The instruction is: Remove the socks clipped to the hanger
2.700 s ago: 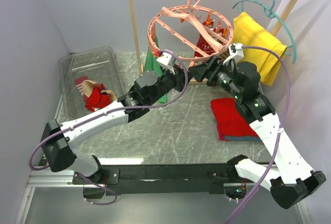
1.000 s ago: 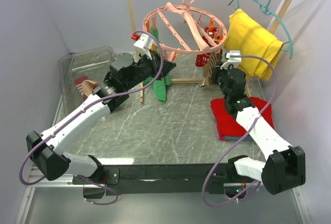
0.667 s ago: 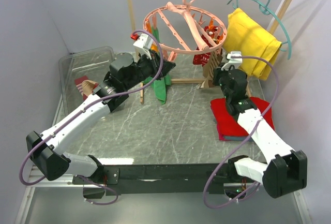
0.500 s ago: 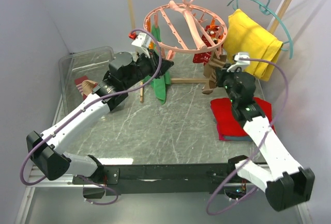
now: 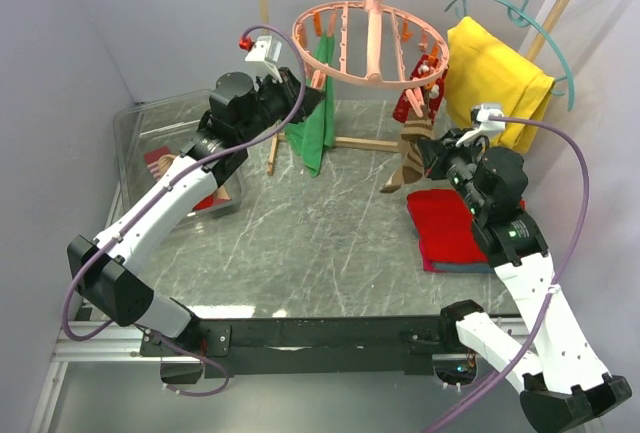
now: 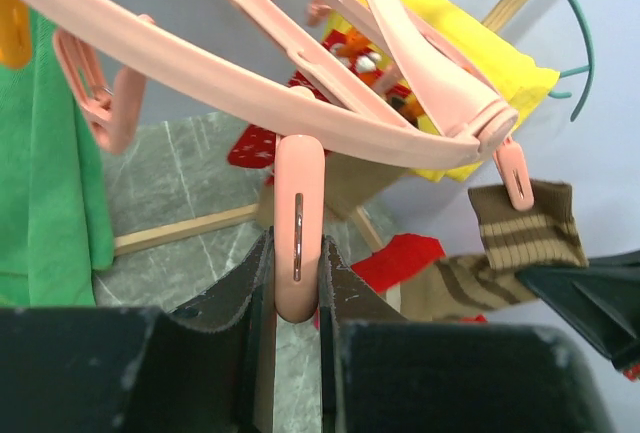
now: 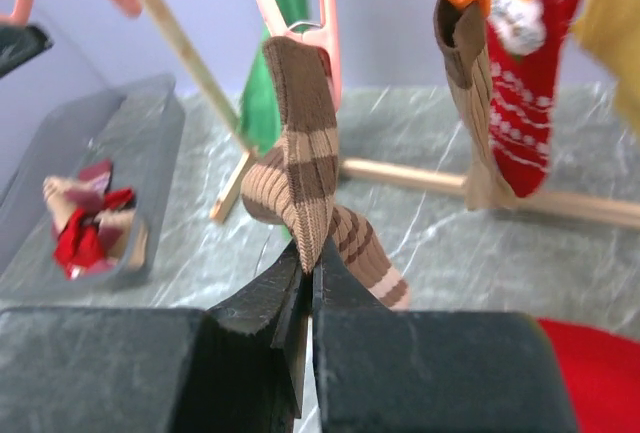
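The salmon-pink hanger (image 5: 368, 48) hangs from the metal rail. My left gripper (image 5: 312, 101) (image 6: 297, 253) is shut on one pink peg (image 6: 298, 208) under the hanger's ring (image 6: 250, 73). A tan-brown striped sock (image 7: 300, 143) (image 5: 405, 165) hangs from a pink peg (image 7: 327, 23) by its cuff. My right gripper (image 7: 308, 253) (image 5: 428, 151) is shut on that sock's middle, pulling it taut. A second tan sock (image 7: 468, 93) and a red patterned sock (image 7: 530, 83) stay clipped on the ring's right side.
A clear bin (image 5: 150, 113) at the left holds loose socks (image 5: 172, 165). A green cloth (image 5: 318, 103) hangs by the left gripper. A yellow cloth (image 5: 495, 78) hangs on a teal hanger (image 5: 505, 8). A folded red cloth (image 5: 445, 223) lies below the right arm.
My right gripper closed on the striped sock and drew it to the right. My left arm rose with its peg, and the ring turned and levelled.
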You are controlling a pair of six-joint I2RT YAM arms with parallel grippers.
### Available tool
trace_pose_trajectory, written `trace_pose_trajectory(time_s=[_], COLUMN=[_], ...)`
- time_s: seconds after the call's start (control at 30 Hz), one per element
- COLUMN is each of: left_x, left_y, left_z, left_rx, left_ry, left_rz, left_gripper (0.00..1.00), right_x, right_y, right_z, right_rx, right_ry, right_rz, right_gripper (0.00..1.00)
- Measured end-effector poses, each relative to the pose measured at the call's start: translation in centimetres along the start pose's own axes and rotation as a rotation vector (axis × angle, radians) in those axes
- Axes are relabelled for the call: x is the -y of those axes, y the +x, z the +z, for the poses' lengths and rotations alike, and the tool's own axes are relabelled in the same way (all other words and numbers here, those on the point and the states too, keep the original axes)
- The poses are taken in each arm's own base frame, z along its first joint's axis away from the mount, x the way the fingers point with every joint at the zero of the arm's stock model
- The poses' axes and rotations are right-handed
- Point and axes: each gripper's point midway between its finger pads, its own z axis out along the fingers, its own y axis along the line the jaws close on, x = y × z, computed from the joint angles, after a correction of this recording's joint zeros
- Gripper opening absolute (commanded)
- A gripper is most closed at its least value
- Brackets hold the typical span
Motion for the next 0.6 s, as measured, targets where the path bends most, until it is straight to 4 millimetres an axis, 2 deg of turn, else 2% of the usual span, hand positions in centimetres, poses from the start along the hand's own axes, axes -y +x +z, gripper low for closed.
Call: trace_pose_trajectory(time_s=[0.17,0.27,0.37,0.47,0.57,0.6], left_x=[-0.2,-0.6,-0.7,-0.8,-1.2,-1.4], left_y=[0.1,0.9,1.2,1.0,0.9,0.9], left_z=[-0.1,-0.2,-0.2,-0.2,0.1,0.2], left_rx=[0.008,0.000,-0.004,0.001,-0.005,-0.012], left_ry=[0.003,-0.001,-0.004,-0.010,-0.032,-0.041], left_rz=[-0.030,-0.048,-0.050,-0.049,-0.047,-0.046], left_gripper=[0.05,0.07,0.13,0.21,0.36,0.45], right_x=[-0.7,-1.0,-1.6,-2.8,-4.5,-5.2], right_y=[0.6,1.0,1.7,2.0,1.8,1.5], right_z=[-0.9,-1.1,-1.1,-1.2,-1.4,-1.6], right_rx=[-0.056,-0.078,-0.108,-0.134,-0.152,-0.156], right_ry=[-0.026,-0.039,-0.066,-0.115,-0.174,-0.200], right_rz=[0.016,0.031,0.059,0.093,0.118,0.124], right_gripper=[0.06,0.06,0.07,0.08,0.08,0.08])
